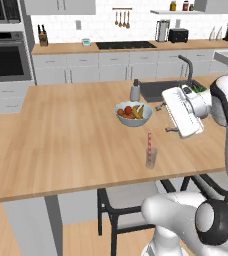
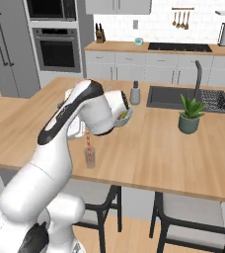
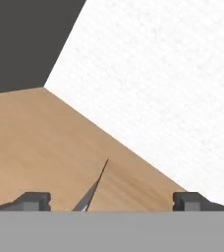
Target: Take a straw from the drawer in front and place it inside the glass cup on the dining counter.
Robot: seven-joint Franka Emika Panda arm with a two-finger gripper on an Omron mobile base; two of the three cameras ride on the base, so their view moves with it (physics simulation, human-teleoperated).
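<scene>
One straw (image 1: 149,141) is standing in the cup (image 1: 151,157) on the counter (image 1: 61,145), leaning on the rim with its upper half sticking out above the glass, so you are looking at the task's thing already lying where the task wants it. Judge it as very light and fairly stiff, a thin smooth stick that is likely to slip or pivot between flat pads; if you are taking hold of it again, you are best pinching the exposed upper part, across its width and well above the rim, so that the fingers are staying off the glass. The cup is small, clear and probably easy to tip or knock along the wood, and the leaning straw is giving any sideways nudge some leverage on it. Your gripper (image 3: 111,199) is standing wide apart, its two dark fingertips (image 3: 33,201) near opposite sides of the hand view with wood, a white wall and a thin grey pointed shape showing between them; it is holding nothing and touching nothing. In the left base view the hand is hanging above the counter to the right of the cup, well clear of it, with the bowl (image 1: 133,114) of fruit and the sink (image 1: 158,90) lying beyond.
</scene>
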